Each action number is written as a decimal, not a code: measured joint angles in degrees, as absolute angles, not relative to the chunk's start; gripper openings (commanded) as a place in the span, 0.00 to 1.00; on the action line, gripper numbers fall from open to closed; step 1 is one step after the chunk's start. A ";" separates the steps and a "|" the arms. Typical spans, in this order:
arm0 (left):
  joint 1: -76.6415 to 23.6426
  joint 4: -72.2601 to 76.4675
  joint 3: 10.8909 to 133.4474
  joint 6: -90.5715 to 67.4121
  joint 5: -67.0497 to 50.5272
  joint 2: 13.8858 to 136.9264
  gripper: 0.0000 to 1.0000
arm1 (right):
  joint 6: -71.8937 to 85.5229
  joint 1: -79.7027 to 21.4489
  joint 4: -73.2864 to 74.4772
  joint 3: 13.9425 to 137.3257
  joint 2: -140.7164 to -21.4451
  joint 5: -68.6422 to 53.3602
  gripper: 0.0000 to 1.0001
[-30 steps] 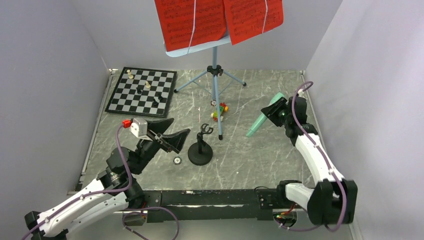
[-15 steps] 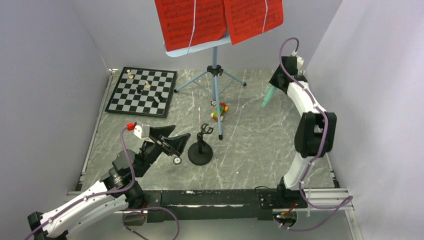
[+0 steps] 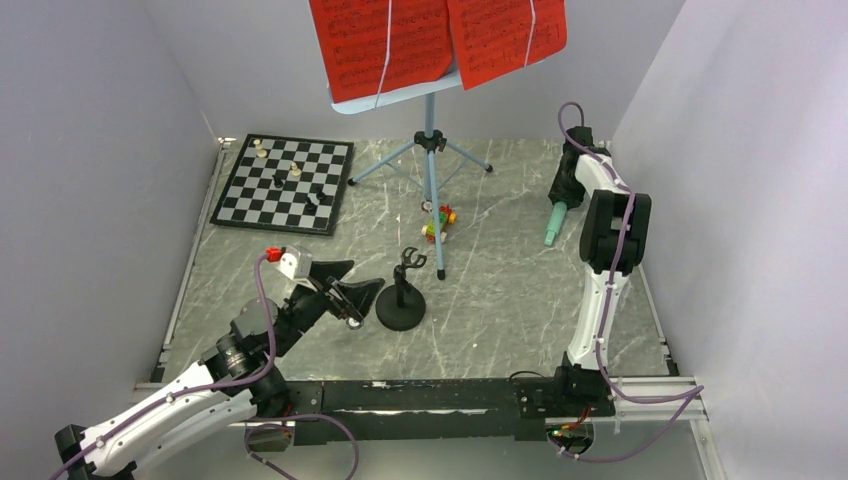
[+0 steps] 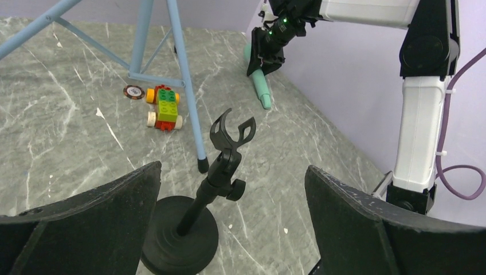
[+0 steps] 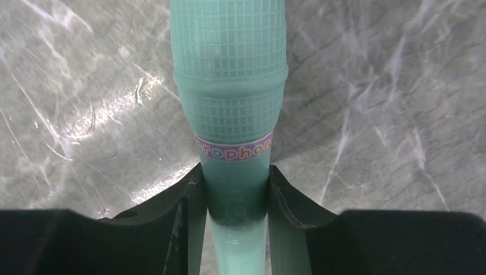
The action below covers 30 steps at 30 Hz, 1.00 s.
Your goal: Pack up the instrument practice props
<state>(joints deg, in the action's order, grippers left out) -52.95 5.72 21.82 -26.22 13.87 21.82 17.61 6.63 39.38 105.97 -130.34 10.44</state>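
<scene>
Right arm has swung off the mid-right of the bench and folded up tall at the far right corner, carrying the mint-green toy microphone (image 3: 552, 222) with it; left arm has dipped a little near the mic stand (image 3: 401, 298). Right gripper (image 5: 235, 186) is clamped on the microphone handle just under the lettered band, with the mesh head beyond the fingertips. Left gripper (image 3: 362, 280) is spread wide and holds nothing. Key relation, as judged: the mic stand sits dead ahead of the left fingers and between their lines, round base low and stem rising to the clip, so a short advance and a squeeze across the stem would take it. The left arm is far nearer to it than the right. The top view shows the microphone's long axis running roughly far-to-near along the right edge. The left wrist view adds that its handle end hangs low toward the bench; contact cannot be told. That view also shows the clip empty. Only the right wrist view confirms the pinch. Light blue music stand (image 3: 430, 160) with red sheet-music pages (image 3: 430, 40) is untouched at the far edge.
</scene>
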 measured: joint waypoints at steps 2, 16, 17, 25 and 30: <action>-52.95 4.75 21.82 -26.26 13.39 21.67 0.99 | 17.50 6.68 40.32 106.28 -131.02 9.87 0.00; -52.95 2.28 21.82 -27.00 12.49 21.30 0.99 | 18.09 7.53 40.86 107.44 -132.64 7.88 0.60; -52.95 2.31 21.82 -27.16 12.25 21.67 0.99 | 18.15 7.66 40.80 107.28 -132.53 7.97 0.61; -52.95 2.24 21.82 -27.92 11.66 22.72 0.99 | 18.50 8.23 40.73 106.98 -132.40 7.62 0.67; -52.95 2.31 21.82 -28.18 11.60 22.79 0.99 | 19.35 8.27 39.86 105.95 -131.76 7.57 0.76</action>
